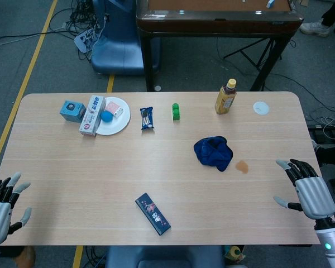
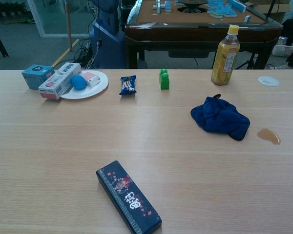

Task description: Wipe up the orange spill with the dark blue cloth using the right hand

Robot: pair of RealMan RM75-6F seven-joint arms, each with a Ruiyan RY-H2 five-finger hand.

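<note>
The dark blue cloth point(image 1: 213, 152) lies crumpled on the table point(image 1: 100, 184), the orange spill point(image 1: 242, 166) just at its 4 o'clock. Right robot hand point(image 1: 307, 190) and left robot hand point(image 1: 3, 206) hover released, fingers spread.

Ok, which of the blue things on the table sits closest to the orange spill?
The crumpled dark blue cloth, just left of the orange spill. The blue ball, snack packet and dark box lie much farther away.

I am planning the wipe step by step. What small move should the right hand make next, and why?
Probably move the right hand toward the dark blue cloth and grip it. The hand is open at the table edge, holding nothing, and the cloth lies crumpled beside the orange spill, not covering it.
</note>
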